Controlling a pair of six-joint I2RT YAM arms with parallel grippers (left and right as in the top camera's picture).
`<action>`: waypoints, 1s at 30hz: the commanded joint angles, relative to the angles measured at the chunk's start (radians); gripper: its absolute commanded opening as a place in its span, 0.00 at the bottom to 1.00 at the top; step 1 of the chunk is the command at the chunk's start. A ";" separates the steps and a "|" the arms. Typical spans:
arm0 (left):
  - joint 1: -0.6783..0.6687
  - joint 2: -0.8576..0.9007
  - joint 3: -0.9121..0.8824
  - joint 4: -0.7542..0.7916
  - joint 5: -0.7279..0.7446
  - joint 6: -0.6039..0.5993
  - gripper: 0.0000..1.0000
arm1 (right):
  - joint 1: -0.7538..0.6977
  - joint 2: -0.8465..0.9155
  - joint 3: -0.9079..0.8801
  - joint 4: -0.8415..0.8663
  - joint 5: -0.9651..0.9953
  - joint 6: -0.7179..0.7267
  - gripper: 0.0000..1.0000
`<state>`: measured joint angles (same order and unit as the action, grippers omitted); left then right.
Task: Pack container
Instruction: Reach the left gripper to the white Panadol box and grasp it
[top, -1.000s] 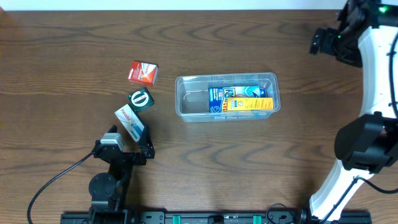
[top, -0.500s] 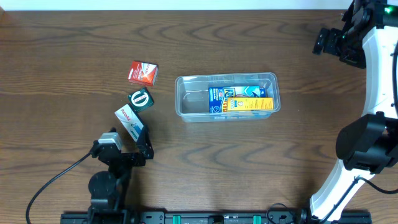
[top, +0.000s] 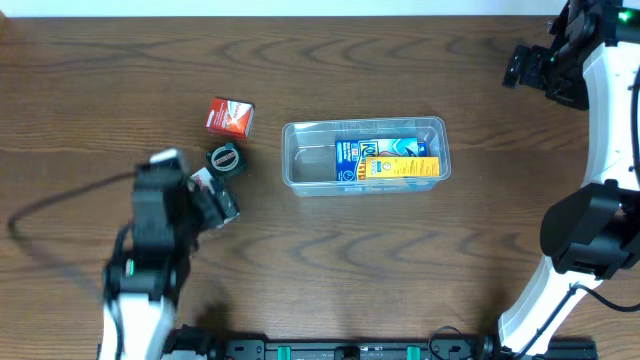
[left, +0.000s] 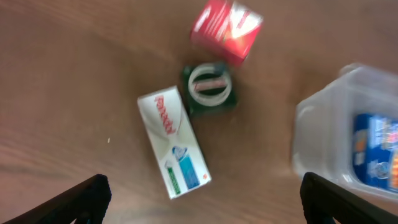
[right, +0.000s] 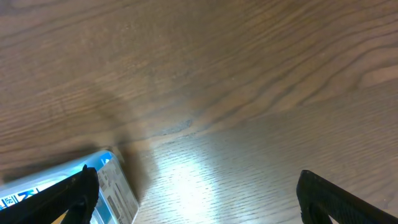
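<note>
The container (top: 308, 160) stands near the middle of the table (top: 400, 260), and a blue box and a yellow box (top: 390, 160) lie inside it. At its 9 o'clock a red box (top: 230, 116), a green box (top: 225, 160) and a white box (left: 173, 142) lie close together. The left gripper (left: 203, 186) hangs above the white box with its fingers spread wide. The right gripper (right: 196, 186), at 2 o'clock from the container and well apart from it, is spread wide too.

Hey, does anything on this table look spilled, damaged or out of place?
Nothing looks spilled or damaged. The container sits upright with a blue box and a yellow box inside. A red box, a green box and a white box lie loose left of it, each at a different angle, not yet packed.
</note>
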<state>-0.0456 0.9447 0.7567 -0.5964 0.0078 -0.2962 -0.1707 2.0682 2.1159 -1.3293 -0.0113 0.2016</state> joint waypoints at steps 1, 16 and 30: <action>0.006 0.179 0.082 -0.030 0.060 -0.012 0.98 | -0.004 -0.002 0.015 -0.002 -0.007 0.011 0.99; 0.006 0.568 0.087 0.136 0.085 -0.013 0.98 | -0.004 -0.002 0.015 -0.002 -0.007 0.011 0.99; 0.006 0.602 0.073 0.133 -0.073 -0.215 0.98 | -0.004 -0.002 0.015 -0.002 -0.007 0.011 0.99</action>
<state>-0.0456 1.5345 0.8310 -0.4660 -0.0254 -0.4698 -0.1707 2.0682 2.1159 -1.3300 -0.0113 0.2016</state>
